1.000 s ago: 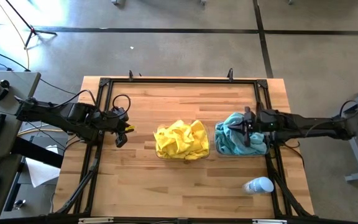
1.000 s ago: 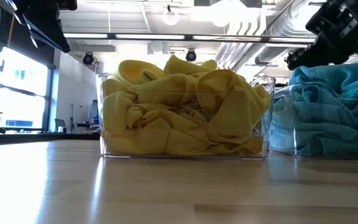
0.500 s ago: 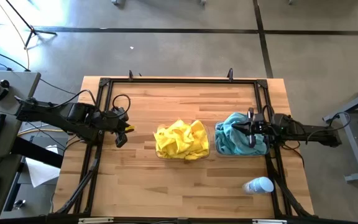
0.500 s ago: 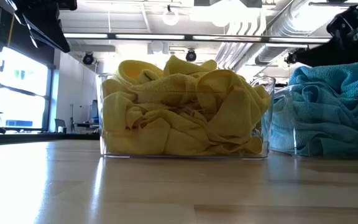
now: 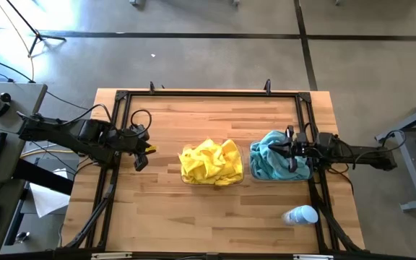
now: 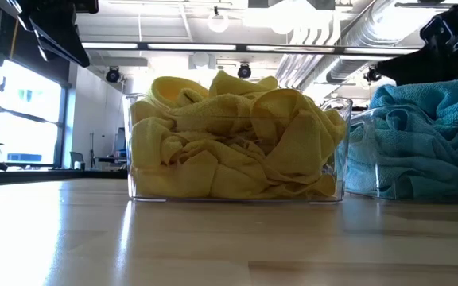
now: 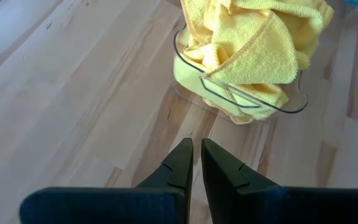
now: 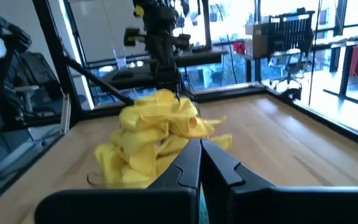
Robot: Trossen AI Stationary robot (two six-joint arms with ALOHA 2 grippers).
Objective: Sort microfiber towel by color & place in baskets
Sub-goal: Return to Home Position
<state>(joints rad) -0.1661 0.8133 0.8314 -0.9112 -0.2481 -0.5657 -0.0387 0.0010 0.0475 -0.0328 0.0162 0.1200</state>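
Observation:
Bright yellow microfiber towels (image 5: pixel 210 162) are heaped in a clear basket (image 6: pixel 133 147) at the table's middle. Teal-blue towels (image 5: pixel 271 160) fill a second clear basket (image 6: pixel 366 176) to its right. My right gripper (image 5: pixel 284 149) is shut and lies level just over the teal heap, with nothing between its fingers (image 8: pixel 200 144). My left gripper (image 5: pixel 141 157) hangs shut above the bare wood at the table's left, slanting down toward the yellow basket (image 7: pixel 241 99), with nothing in it.
A white and light-blue bottle (image 5: pixel 300 215) lies near the front right corner. A black metal frame (image 5: pixel 121 97) runs along the table's edges. Bare wood lies between my left gripper and the yellow basket, and along the near side.
My right gripper has tipped from slanting down to level above the teal heap. It has stayed shut. The towels lie as before.

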